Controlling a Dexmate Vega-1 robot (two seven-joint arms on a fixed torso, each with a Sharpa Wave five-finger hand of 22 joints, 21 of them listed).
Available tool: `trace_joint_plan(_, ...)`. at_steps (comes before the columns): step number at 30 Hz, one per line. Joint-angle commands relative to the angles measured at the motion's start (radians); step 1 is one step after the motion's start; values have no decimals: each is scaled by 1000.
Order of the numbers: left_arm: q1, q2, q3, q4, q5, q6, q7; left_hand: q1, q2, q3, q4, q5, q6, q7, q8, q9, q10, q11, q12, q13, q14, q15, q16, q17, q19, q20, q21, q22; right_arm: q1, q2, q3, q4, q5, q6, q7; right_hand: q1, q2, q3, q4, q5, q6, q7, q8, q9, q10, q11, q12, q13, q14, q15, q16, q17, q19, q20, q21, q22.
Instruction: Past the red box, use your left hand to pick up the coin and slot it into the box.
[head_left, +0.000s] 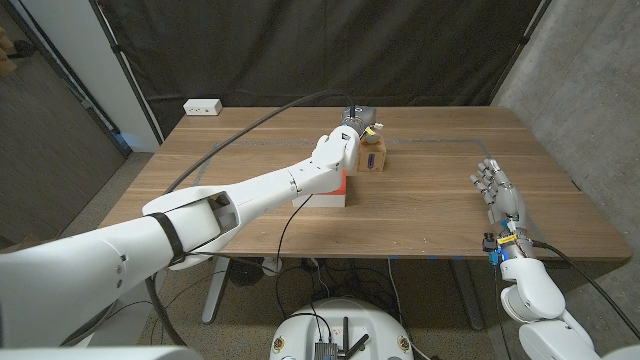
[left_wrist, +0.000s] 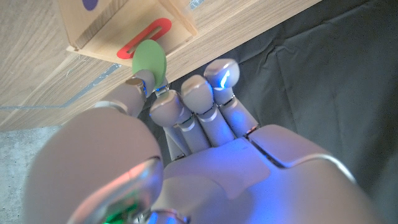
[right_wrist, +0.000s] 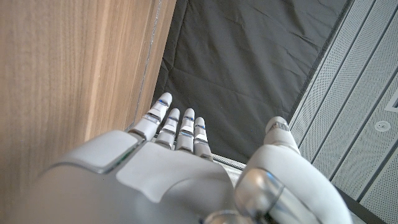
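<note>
Grainy wooden table (head_left: 430, 200), left hand (left_wrist: 186, 118) pinching round green coin (left_wrist: 150, 60), wooden box (left_wrist: 124, 25)

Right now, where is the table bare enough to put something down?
Bare wood between the red box and the right hand, and along the near-left edge. Crowded at centre back: left hand holds the green coin at the wooden box.

Two glossy white robot arms are showing rounded shells with dark seams, a black cable trailing along the left one. The left hand (head_left: 352, 128) and right hand (head_left: 497, 190) are showing pale grey fingers with rounded tips. Yellow and blue fittings are sitting at the right wrist.
</note>
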Motion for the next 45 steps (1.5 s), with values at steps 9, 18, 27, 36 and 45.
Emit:
trace_joint_plan(9,8,9,-4,-21,8,6,-6,1,3,1,1,0,33,24,7,3,0,-4,-3,7,0,-2,0,4,-4,-58,2,3,-7,4,1,-3,-6,6,-1,4,9,-4,-1,2,10,-1,-1,6,7,-1,-1,6,13,4,3,-1,4,4,4,3)
trace_joint_plan(18,11,12,-4,-11,5,-4,-6,3,3,1,1,0,32,24,7,3,-1,-4,-6,6,4,-1,3,8,-6,-57,1,3,-6,6,-3,-6,-4,-3,-6,5,9,-4,-1,2,10,-2,-1,6,8,-2,-1,6,14,2,3,-1,4,4,4,3)
trace_joint_plan(27,12,9,-8,-1,-1,-14,0,4,2,0,1,0,31,23,7,5,0,-4,-8,4,-4,-2,-5,0,-6,-57,1,3,-1,7,-9,1,-4,-2,-3,5,9,-5,-1,2,12,-1,0,6,8,0,-1,6,13,3,3,-1,4,5,4,3)
trace_joint_plan(36,8,-4,-4,27,-7,-27,4,5,4,1,2,0,30,23,6,5,-3,-4,-9,5,0,-2,-1,6,-10,-57,0,2,4,6,-13,8,3,-4,-2,5,9,-5,-1,2,12,-1,0,6,7,-1,-1,6,14,3,3,-1,4,5,4,3)
trace_joint_plan(45,5,-18,0,53,-18,-38,12,6,4,1,1,0,26,20,5,5,-4,-4,-13,3,-1,-2,-2,6,-11,-58,-1,0,8,3,-14,17,10,-2,2,5,10,-6,-1,2,14,-2,0,6,8,-1,-1,6,14,6,3,0,4,6,4,3)
